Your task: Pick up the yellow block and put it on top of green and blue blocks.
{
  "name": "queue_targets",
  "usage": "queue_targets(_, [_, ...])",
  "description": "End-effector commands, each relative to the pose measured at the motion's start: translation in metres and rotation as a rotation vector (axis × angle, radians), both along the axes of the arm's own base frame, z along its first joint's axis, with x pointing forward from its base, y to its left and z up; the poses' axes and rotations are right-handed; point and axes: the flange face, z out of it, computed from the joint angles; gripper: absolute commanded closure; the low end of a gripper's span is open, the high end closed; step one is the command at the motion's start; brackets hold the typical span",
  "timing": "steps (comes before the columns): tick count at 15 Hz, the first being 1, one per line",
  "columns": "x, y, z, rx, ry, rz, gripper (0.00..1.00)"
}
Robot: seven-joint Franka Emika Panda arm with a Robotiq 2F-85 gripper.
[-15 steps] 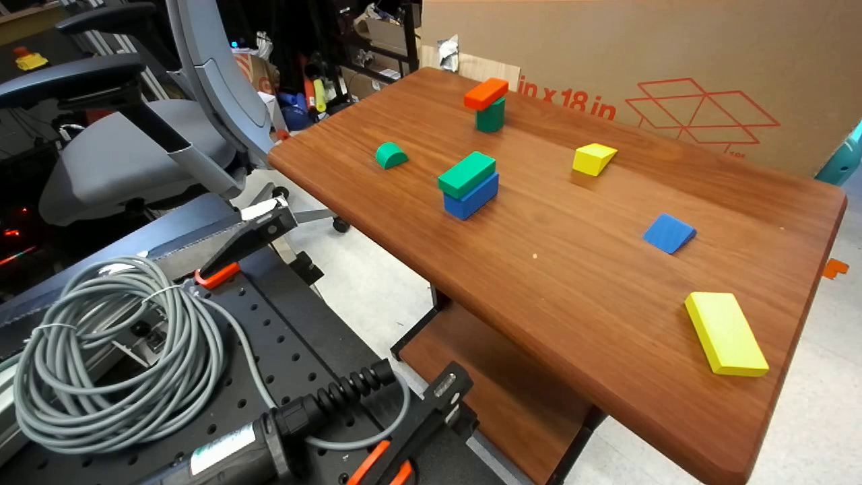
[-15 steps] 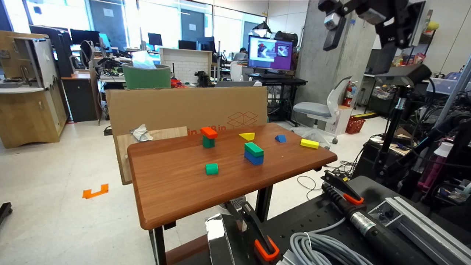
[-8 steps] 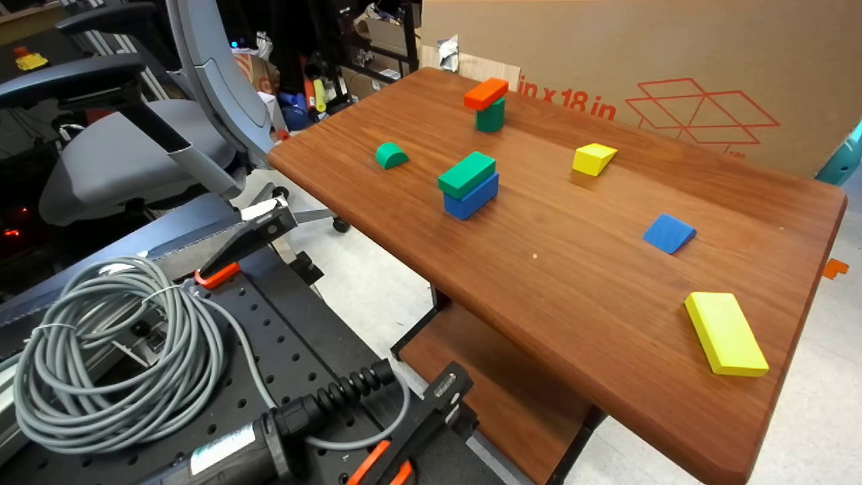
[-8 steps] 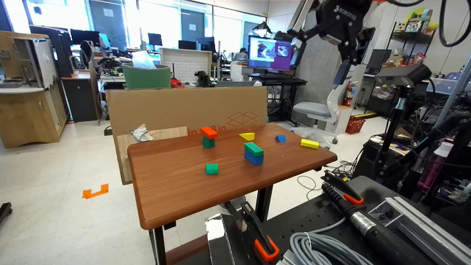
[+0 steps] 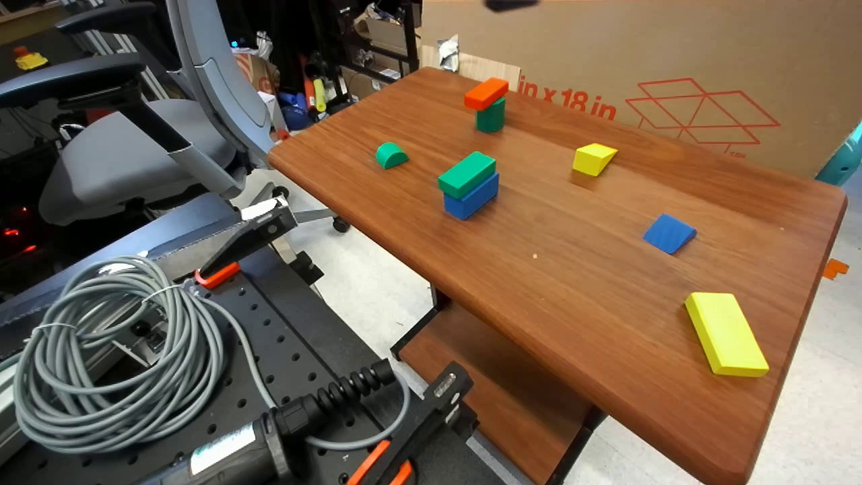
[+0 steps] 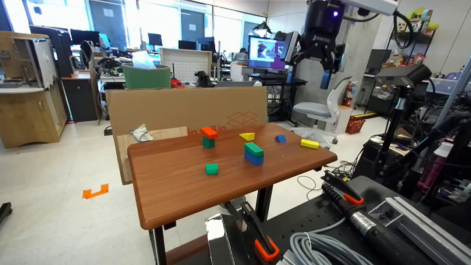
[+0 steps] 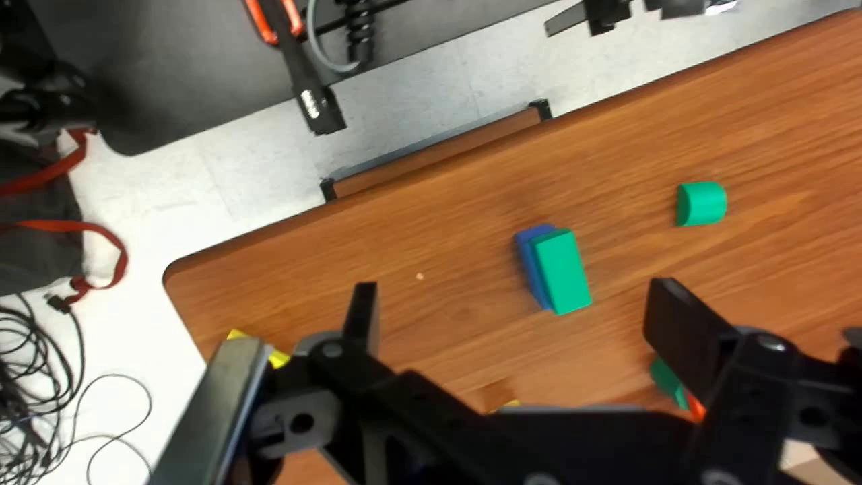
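One long yellow block [image 5: 726,335] lies well apart from the green-on-blue pile [image 5: 469,183]. Above hangs the gripper [image 6: 307,78], jaws spread.

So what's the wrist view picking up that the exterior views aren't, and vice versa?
Only the wrist view: a red strap near its left edge.
Only the exterior views, both of them: the red lettering on the cardboard, and the blue wedge, which I can't make out from the wrist.
Shared: the table, the green block resting on the blue block, the green half-round block, and the yellow block, which the open end effector partly covers in the wrist view.
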Motion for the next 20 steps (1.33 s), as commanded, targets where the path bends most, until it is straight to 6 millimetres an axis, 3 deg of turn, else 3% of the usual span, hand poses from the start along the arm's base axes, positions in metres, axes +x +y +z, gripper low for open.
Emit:
queue_targets(1, [0.039,-0.048,-0.029,-0.058,-0.046,0.024,0.00])
queue_targets(6, [0.076,-0.098,-0.070,-0.067,-0.077,0.014,0.00])
queue_targets(10, [0.095,-0.122,-0.106,-0.134,0.006,0.049,0.00])
queue_targets(15, [0.108,-0.133,-0.153,-0.301,0.165,0.239,0.00])
queue_targets(20, [0.114,-0.128,-0.189,-0.428,0.279,0.427,0.00])
